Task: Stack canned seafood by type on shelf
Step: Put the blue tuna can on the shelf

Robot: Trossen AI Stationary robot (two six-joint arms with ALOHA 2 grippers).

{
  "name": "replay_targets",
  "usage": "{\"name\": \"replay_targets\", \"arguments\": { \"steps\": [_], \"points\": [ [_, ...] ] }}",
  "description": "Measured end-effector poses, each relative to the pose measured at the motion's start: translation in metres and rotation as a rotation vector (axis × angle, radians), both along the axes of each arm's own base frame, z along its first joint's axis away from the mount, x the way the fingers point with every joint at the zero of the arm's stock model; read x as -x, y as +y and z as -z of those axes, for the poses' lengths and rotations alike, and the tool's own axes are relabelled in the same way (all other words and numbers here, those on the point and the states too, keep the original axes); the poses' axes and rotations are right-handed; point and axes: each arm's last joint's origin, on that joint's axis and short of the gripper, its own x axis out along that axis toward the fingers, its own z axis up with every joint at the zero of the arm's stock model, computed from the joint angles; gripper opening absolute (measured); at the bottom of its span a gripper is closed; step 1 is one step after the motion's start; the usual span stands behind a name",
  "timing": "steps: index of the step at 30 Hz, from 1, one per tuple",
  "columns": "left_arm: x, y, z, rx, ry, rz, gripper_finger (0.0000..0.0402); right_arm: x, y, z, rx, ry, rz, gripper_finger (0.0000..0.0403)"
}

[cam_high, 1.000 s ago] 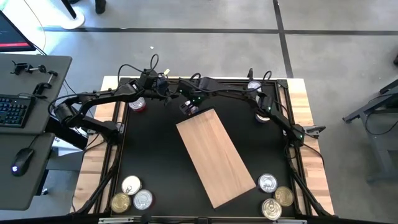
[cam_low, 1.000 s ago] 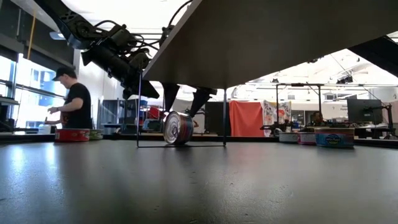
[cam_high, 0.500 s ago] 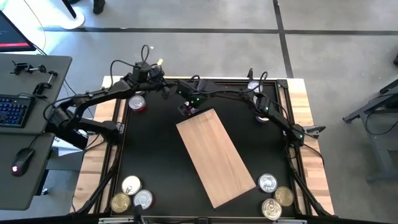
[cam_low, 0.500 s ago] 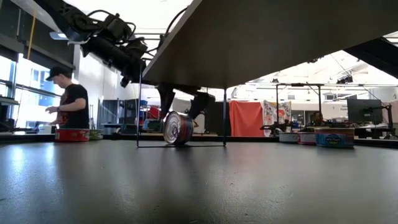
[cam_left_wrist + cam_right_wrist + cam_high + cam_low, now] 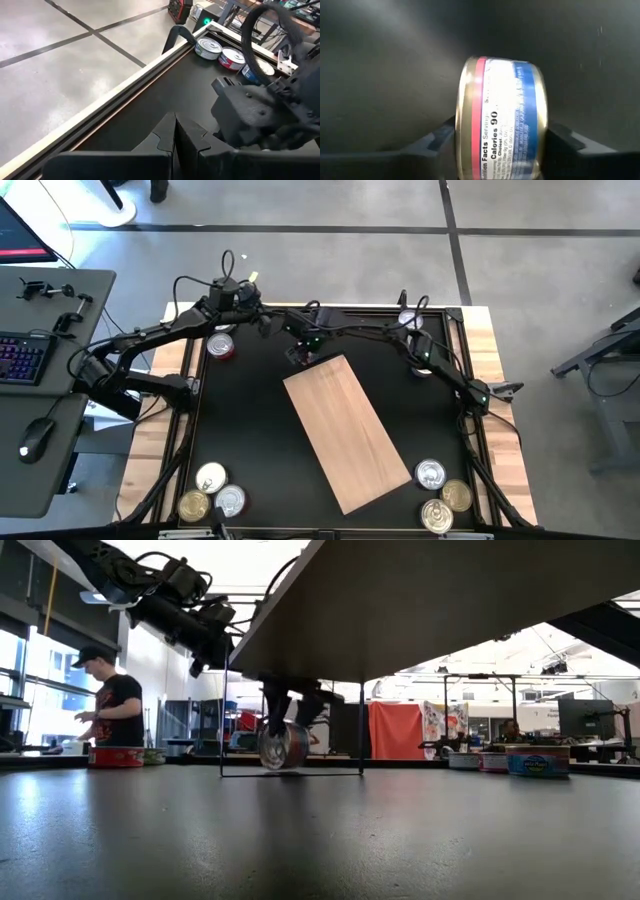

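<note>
A can (image 5: 501,117) stands on its edge on the black desk (image 5: 250,440), just beyond the far end of the shelf (image 5: 347,430), a light wooden board lying at a slant across the middle of the desk. The right gripper (image 5: 288,718) straddles this can, one dark finger against each flat face, clamped on it; the right wrist view shows its label with a pink and a blue band between the two fingers (image 5: 437,137).

Other cans lie flat well away from the shelf: three (image 5: 211,496) near the desk's front left corner, three (image 5: 441,498) near the front right corner just beside the shelf's near end, a red-sided one (image 5: 220,346) off the shelf's far left, and three (image 5: 408,317) at the far right edge.

The left gripper (image 5: 175,131) hangs over the desk's far edge, left of the shelf's far end, its fingers pressed together on nothing.
</note>
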Motion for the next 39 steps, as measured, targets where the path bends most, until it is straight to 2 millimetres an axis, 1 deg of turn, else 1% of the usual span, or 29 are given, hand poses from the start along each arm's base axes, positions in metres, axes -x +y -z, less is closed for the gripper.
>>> {"name": "replay_targets", "arguments": {
  "steps": [3, 5, 9, 13, 15, 17, 20, 24, 27, 29, 31, 33, 36, 39],
  "points": [
    [-0.001, 0.0, -0.003, -0.054, -0.002, 0.018, 0.0, 0.005, -0.003, -0.015, 0.032, -0.017, -0.033, 0.0172],
    [0.001, -0.001, -0.008, -0.125, 0.005, 0.044, 0.0, 0.013, -0.008, -0.033, 0.062, -0.036, -0.042, 0.0172],
    [0.008, -0.004, -0.029, -0.258, -0.062, 0.041, 0.0, 0.033, -0.021, -0.076, 0.128, -0.088, -0.01, 0.0172],
    [0.019, -0.008, -0.05, -0.325, -0.156, 0.001, 0.0, 0.054, -0.028, -0.109, 0.153, -0.126, 0.005, 0.0172],
    [0.022, -0.012, -0.055, -0.327, -0.178, -0.005, 0.0, 0.065, -0.024, -0.125, 0.137, -0.132, -0.026, 0.0172],
    [0.023, -0.015, -0.057, -0.31, -0.191, 0.016, 0.0, 0.076, -0.014, -0.137, 0.098, -0.107, -0.063, 0.0172],
    [0.02, -0.021, -0.053, -0.236, -0.238, 0.092, 0.0, 0.095, 0.001, -0.148, 0.081, -0.002, -0.094, 0.0172],
    [0.015, -0.028, -0.044, -0.182, -0.246, 0.153, 0.0, 0.123, 0.018, -0.17, 0.115, 0.108, -0.059, 0.0172],
    [0.013, -0.031, -0.045, -0.181, -0.264, 0.166, 0.0, 0.144, 0.026, -0.186, 0.13, 0.091, -0.029, 0.0172],
    [0.01, -0.032, -0.048, -0.18, -0.291, 0.172, 0.0, 0.16, 0.032, -0.192, 0.128, 0.092, 0.0, 0.0172],
    [0.008, -0.034, -0.05, -0.178, -0.317, 0.18, 0.0, 0.182, 0.04, -0.197, 0.127, 0.095, 0.042, 0.0172],
    [0.006, -0.037, -0.054, -0.164, -0.357, 0.187, 0.0, 0.204, 0.048, -0.197, 0.118, 0.072, 0.085, 0.0172],
    [0.002, -0.045, -0.059, -0.126, -0.417, 0.212, 0.0, 0.229, 0.064, -0.187, 0.091, -0.061, 0.123, 0.0172],
    [-0.006, -0.059, -0.065, -0.077, -0.479, 0.257, 0.0, 0.246, 0.082, -0.171, -0.012, -0.275, 0.121, 0.0172]
  ]
}}
